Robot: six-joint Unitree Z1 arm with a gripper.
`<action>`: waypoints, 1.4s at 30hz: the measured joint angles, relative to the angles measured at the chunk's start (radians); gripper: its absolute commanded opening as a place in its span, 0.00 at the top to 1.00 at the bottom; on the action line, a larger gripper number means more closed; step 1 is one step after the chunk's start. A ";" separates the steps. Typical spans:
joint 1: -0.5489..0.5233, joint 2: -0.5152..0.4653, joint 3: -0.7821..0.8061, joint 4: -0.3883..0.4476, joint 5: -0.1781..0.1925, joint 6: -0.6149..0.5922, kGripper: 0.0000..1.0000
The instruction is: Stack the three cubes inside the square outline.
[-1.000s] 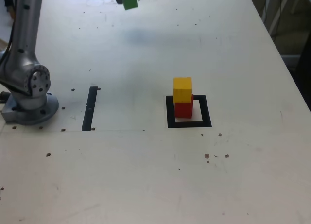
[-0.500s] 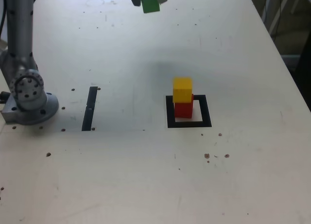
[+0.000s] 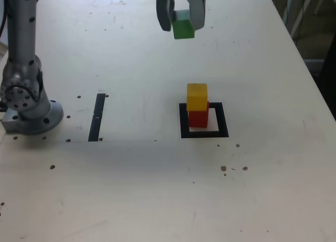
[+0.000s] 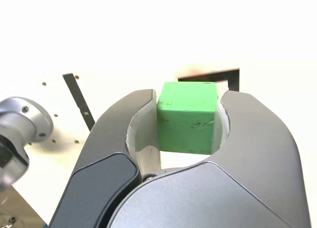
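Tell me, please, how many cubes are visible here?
3. The red cube sits inside the square outline, the yellow cube on top of it, and the green cube is held in the pincer.

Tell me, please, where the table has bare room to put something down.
The wide near part of the pale table is bare, as is the stretch between the narrow black strip and the black square outline. Inside the outline it is crowded: the yellow cube sits on the red cube.

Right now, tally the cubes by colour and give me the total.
Red cube: 1
Yellow cube: 1
Green cube: 1
Total: 3 cubes
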 measured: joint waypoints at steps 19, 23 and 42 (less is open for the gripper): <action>-0.232 0.030 0.007 0.009 0.011 -0.161 0.99; -0.247 0.048 0.007 0.009 0.005 -0.172 0.99; -0.255 0.117 0.003 -0.006 -0.012 -0.174 0.99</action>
